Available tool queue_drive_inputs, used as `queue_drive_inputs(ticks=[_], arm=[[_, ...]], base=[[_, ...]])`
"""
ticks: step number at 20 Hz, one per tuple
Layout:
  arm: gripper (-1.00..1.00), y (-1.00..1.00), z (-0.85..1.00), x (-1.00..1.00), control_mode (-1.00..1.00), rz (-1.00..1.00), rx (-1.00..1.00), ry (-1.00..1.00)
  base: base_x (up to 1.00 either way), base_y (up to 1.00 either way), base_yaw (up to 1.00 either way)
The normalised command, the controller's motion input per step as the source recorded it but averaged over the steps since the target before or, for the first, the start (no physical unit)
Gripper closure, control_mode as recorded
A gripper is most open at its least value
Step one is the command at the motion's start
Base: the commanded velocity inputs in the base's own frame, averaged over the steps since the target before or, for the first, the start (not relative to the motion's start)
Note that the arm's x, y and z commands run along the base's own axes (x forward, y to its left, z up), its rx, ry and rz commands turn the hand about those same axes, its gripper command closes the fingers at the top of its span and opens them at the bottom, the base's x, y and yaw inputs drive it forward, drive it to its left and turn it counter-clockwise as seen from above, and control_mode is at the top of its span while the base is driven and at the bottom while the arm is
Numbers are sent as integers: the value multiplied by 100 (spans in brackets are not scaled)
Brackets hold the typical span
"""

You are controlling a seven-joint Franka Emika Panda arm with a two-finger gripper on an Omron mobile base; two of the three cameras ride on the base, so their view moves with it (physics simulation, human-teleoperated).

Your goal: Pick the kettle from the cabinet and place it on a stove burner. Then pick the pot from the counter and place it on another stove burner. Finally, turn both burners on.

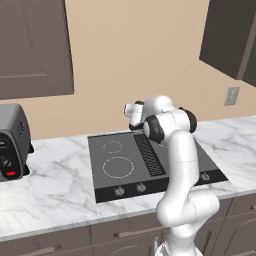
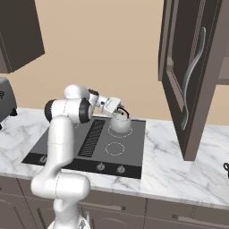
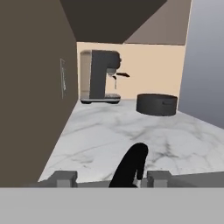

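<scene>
The marble desk [image 2: 165, 165] carries the dark cooktop [image 2: 134, 147], bare stone at its 3 o'clock up to the open cabinet door [image 2: 188, 80]. The white arm [image 2: 60, 138] rises, elbow bent, forearm level over the cooktop. The pot [image 3: 156, 104] sits beside the coffee machine [image 3: 99, 76]. The kettle [image 2: 120, 123] stands on the rear burner. The tool [image 3: 109, 178] is parted, fingers [image 3: 64, 177] either side of the black handle [image 3: 131, 164], apart.

One kettle [image 2: 120, 121] sitting on the stove, one pot [image 3: 156, 104] waiting on the counter, one coffee machine [image 3: 99, 76], one toaster [image 1: 12, 142], four burner rings showing, four little knobs lining the front.
</scene>
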Motion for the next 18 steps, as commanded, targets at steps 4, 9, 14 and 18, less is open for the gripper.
queue_drive_inputs(ticks=[4,9,14,18], arm=[[-100,0,-12,-11,-100,0,0,-8],[-100,0,-15,-15,-100,0,0,-7],[-100,20,-21,-16,-100,-1,0,-5],[-100,38,-19,-6,-100,-3,0,-2]], base=[[0,0,0],[0,0,0],[0,0,0],[0,0,0]])
